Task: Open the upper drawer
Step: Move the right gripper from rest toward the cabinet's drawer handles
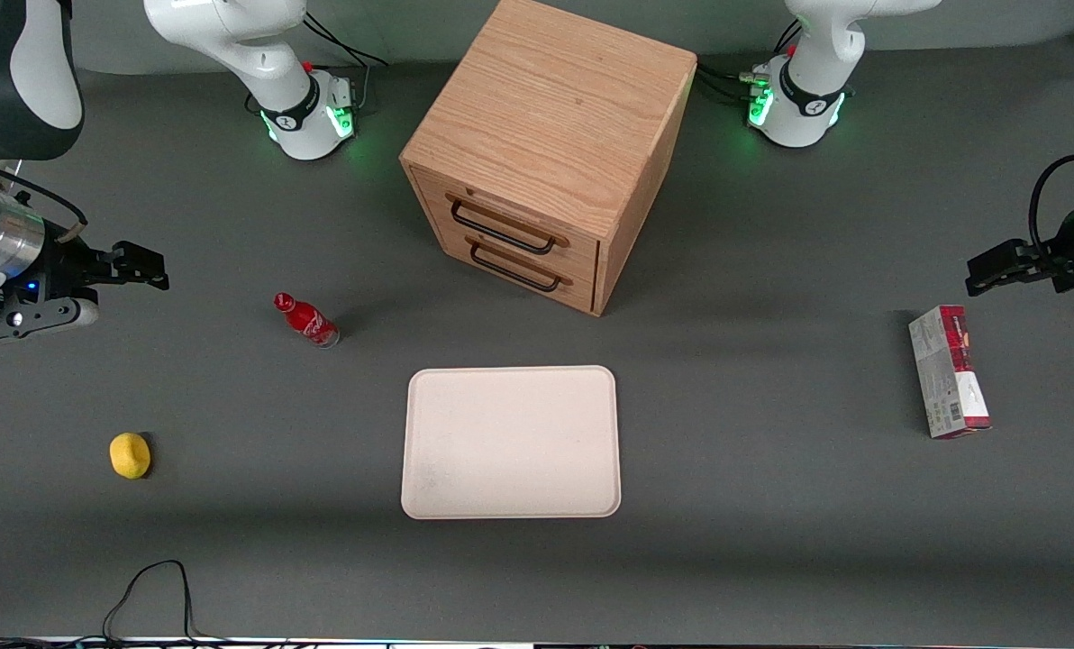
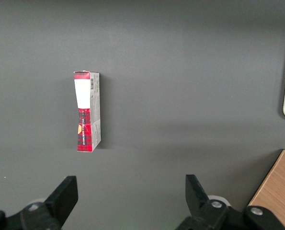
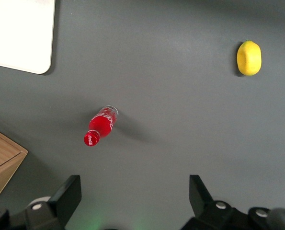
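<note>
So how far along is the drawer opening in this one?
Nothing looks done yet: the upper drawer sits flush in the cabinet, shut like the lower one. Nothing is in hand; the gripper hangs open above the table at the working arm's end, apart from the red bottle. Reaching the handle, gripping it and pulling remain.

Tray (image 1: 511, 442) nearer camera than cabinet (image 1: 550, 149); gripper (image 1: 145, 269) apparently above table, toward working arm's end.
</note>
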Available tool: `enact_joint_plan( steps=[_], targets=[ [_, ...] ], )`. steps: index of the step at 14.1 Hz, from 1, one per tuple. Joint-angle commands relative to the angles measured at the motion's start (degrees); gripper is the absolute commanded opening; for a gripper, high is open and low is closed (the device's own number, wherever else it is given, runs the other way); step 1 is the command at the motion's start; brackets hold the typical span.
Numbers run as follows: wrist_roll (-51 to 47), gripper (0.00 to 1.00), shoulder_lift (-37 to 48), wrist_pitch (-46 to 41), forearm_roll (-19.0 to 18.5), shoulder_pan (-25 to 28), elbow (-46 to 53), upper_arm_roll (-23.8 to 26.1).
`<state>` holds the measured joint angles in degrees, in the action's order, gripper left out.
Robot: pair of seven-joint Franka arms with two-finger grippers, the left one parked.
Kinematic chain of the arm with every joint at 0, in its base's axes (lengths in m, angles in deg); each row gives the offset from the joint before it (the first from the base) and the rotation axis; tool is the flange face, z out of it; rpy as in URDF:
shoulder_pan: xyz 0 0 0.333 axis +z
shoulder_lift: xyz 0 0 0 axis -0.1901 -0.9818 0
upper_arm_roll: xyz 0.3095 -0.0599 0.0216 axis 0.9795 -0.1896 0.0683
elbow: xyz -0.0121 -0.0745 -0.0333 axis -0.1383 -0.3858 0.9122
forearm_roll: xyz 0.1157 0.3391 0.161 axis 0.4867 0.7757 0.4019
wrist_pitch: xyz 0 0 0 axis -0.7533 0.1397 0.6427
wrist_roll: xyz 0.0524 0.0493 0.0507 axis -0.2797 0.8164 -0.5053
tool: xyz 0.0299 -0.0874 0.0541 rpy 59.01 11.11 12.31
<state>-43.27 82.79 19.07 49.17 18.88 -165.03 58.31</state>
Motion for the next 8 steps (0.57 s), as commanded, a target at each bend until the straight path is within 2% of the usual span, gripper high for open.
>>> enact_joint_plan(
  steps=[1, 6, 8],
  targets=[
    [1.08, 1.0, 0.3, -0.38, 1.12, 0.86, 0.41, -0.2],
    [1.08, 1.0, -0.4, -0.47, 1.21, 0.95, 0.85, 0.15],
    [0.55, 1.0, -0.4, -0.56, 2.43, 3.22, 0.85, 0.24]
  ],
)
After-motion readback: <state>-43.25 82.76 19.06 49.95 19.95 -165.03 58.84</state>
